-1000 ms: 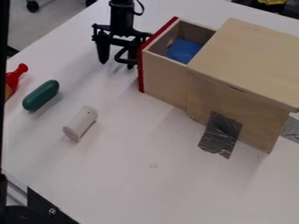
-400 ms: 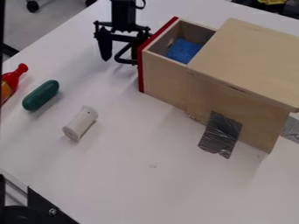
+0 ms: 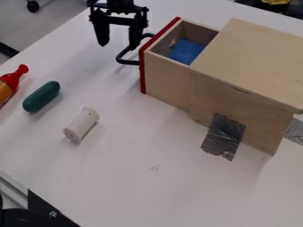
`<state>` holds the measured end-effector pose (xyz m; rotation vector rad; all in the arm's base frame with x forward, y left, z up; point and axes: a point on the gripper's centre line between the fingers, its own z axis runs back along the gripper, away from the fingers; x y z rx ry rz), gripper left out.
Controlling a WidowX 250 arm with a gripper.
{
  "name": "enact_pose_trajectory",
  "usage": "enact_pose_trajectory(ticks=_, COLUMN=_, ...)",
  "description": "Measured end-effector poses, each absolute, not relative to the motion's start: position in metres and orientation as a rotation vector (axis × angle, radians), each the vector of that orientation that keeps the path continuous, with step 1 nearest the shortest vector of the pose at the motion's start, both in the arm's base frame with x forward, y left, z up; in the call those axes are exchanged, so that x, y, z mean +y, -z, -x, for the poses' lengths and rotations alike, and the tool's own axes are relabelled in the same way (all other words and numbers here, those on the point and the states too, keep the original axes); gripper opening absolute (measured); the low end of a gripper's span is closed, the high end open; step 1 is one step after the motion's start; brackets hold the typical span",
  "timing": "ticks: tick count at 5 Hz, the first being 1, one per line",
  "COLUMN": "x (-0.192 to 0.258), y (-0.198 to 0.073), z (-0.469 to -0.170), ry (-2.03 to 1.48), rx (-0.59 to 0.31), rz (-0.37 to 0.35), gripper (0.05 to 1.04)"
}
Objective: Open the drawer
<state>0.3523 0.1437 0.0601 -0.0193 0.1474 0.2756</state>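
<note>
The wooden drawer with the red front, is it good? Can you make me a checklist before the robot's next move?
1. Drawer open: ok. The red-fronted wooden drawer sticks out of the pale wooden box.
2. Pincer open: ok. The black two-fingered pincer has its fingers apart.
3. Pincer clear of the curved black handle: cannot tell. One finger overlaps it in the picture.
4. Blue block inside the drawer: ok.
5. White plastic cylinder away from the drawer: ok.
6. Drawer out as far as it goes: cannot tell.
</note>
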Motion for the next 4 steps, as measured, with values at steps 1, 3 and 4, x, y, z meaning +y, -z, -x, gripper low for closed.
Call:
enact_pose_trajectory(ticks=1, x=0.146, y=-0.061, z=-0.346, ry=-0.244, rx=0.128, rz=-0.016, gripper=0.999)
enact_pose_trajectory(ticks=3, x=0.139, y=-0.074, z=-0.329, ry=-0.195, rx=0.071, rz=-0.046, gripper=0.999)
enact_pose_trajectory(ticks=4, x=0.136, y=-0.082, z=-0.325, ry=-0.19, rx=0.052, rz=-0.024, gripper=0.999)
